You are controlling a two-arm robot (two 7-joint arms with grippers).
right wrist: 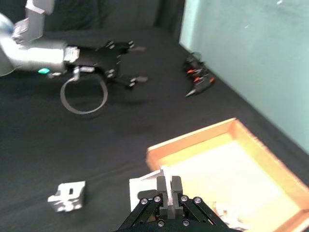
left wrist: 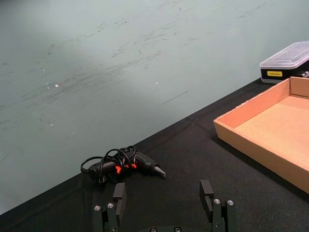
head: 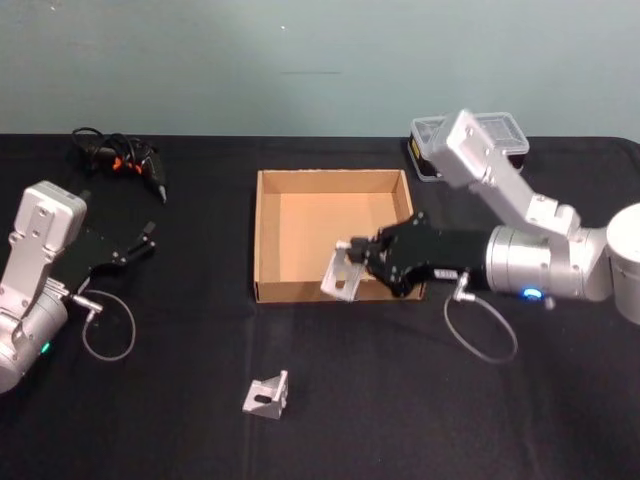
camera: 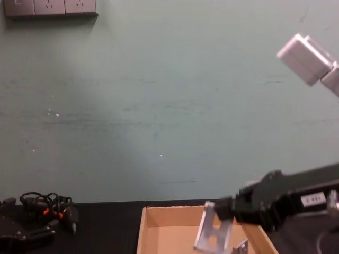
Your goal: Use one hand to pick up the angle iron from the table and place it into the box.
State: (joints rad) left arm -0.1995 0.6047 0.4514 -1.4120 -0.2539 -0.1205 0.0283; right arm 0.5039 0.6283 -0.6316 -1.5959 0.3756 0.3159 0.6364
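A matte black worktop (head: pixel 400 420) carries a shallow brown cardboard box (head: pixel 330 178), directly beneath the right gripper (head: pixel 358 262). Its black claws pinch a bent, silvery angle iron (head: pixel 340 275), tilted above the box's near wall. A second angle iron (head: pixel 267 395) lies on the worktop, well apart from that gripper. The left gripper (head: pixel 140 240) is spread wide, far off.

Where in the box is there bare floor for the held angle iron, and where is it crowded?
The box floor is bare along its far and left walls. Its near right side is crowded: the right gripper hangs there, shut on the angle iron. The left gripper sits open, far left.
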